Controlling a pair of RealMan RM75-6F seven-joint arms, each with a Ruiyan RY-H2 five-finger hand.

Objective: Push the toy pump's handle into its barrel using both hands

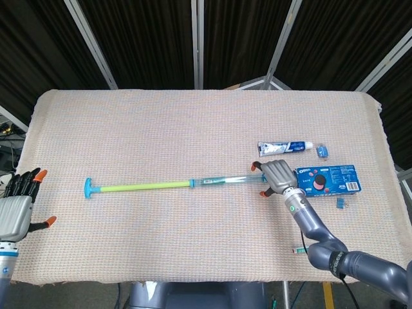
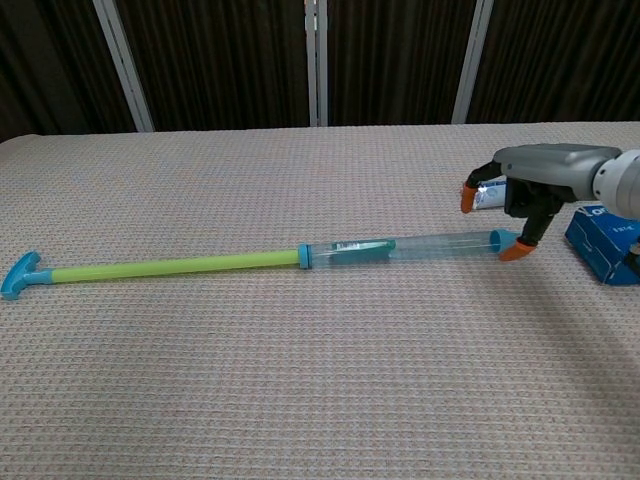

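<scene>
The toy pump lies flat across the table, its handle pulled far out. Its blue T-handle [image 1: 88,188] [image 2: 20,273] points left, the green rod [image 1: 141,187] [image 2: 175,266] runs to the clear barrel [image 1: 225,179] [image 2: 430,243]. My right hand [image 1: 277,175] [image 2: 545,170] hovers over the barrel's blue nozzle end with its fingers spread on either side and nothing gripped. One orange fingertip [image 2: 515,250] sits right at the nozzle. My left hand [image 1: 16,209] waits open at the table's left edge, well away from the T-handle, and shows only in the head view.
A toothpaste tube [image 1: 286,148] and a small blue piece [image 1: 322,151] lie behind the right hand. A blue cookie box [image 1: 328,179] [image 2: 605,240] sits just right of it, with a small blue clip [image 1: 341,204] nearby. A pen [image 1: 299,250] lies partly under the right forearm.
</scene>
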